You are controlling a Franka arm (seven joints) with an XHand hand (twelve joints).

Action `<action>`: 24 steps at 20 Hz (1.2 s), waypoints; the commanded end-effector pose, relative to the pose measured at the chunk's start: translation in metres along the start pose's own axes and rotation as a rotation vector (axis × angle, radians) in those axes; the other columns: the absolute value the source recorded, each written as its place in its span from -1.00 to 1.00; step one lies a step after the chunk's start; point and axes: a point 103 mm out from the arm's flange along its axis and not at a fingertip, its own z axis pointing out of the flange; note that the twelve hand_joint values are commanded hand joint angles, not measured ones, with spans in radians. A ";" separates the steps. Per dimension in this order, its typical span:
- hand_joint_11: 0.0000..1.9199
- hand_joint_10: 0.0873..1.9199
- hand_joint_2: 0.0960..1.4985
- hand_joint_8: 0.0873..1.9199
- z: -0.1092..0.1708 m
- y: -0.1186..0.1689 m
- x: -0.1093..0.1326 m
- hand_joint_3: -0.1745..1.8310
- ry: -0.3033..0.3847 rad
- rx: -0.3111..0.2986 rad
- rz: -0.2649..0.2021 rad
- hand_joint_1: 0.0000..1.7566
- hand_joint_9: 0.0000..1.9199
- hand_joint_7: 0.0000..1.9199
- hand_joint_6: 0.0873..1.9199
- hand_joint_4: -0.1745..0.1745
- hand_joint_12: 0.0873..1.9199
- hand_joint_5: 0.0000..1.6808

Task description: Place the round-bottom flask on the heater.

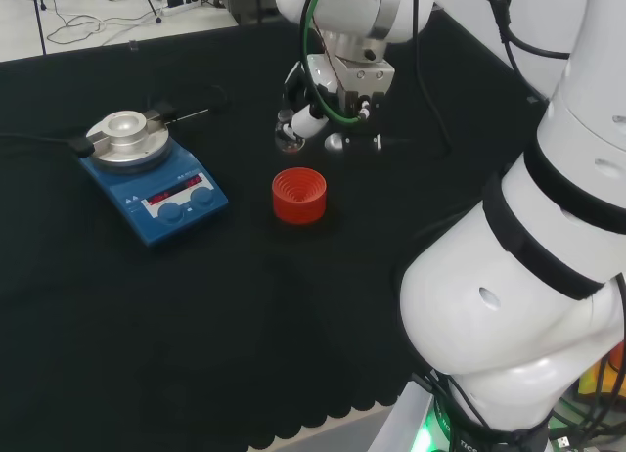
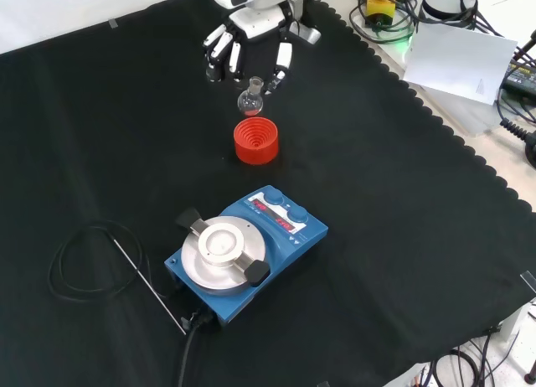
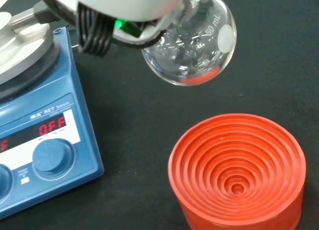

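- Head view: the black and white robot hand (image 1: 311,114) is seen above the black-clothed desk (image 1: 196,315), its fingers curled round the small clear glass round-bottom flask (image 1: 288,134). The flask is held clear of the cloth, just beyond the red ribbed ring stand (image 1: 298,195), which stands empty. The blue heater with a round silver top plate (image 1: 152,173) is set well to the left of the stand. A thin metal rod (image 1: 191,113) is seen lying behind the heater.
- Front view: the hand (image 2: 243,43) is shown coming in from the top, its fingers bent downward. The flask (image 2: 250,100) is held by its neck between the fingers and the thumb, upright, its round bulb just above the far rim of the red stand (image 2: 255,141). A little red is seen at the bottom of the bulb. The heater (image 2: 243,251) is placed nearer the camera, well apart from the stand, with only a silver ring-shaped block on its plate. A black cable (image 2: 79,261) is coiled at its left.
- Wrist view: the bulb of the flask (image 3: 192,53) is seen close up, hanging free above the cloth, beside the ribbed stand (image 3: 237,172). A red trace lies at its lowest part. The heater's blue front with a round knob (image 3: 45,145) is seen near by.
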 end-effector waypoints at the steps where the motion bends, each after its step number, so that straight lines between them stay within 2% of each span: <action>1: -0.69 -0.49 -0.23 -0.42 -0.013 0.010 0.017 -0.06 -0.018 0.020 -0.021 0.26 -0.28 -0.55 -0.15 1.00 0.36 0.42; 5: -0.69 -0.49 -0.23 -0.42 -0.022 0.027 0.032 -0.06 -0.012 0.029 -0.038 0.26 -0.28 -0.55 -0.15 1.00 0.36 0.42; 12: -0.69 -0.49 -0.23 -0.42 -0.034 0.071 0.067 -0.06 -0.017 0.045 -0.099 0.26 -0.29 -0.55 -0.14 1.00 0.36 0.42; 24: -0.68 -0.49 -0.23 -0.42 -0.030 0.135 0.130 -0.05 -0.042 0.091 -0.215 0.26 -0.29 -0.56 -0.13 1.00 0.36 0.41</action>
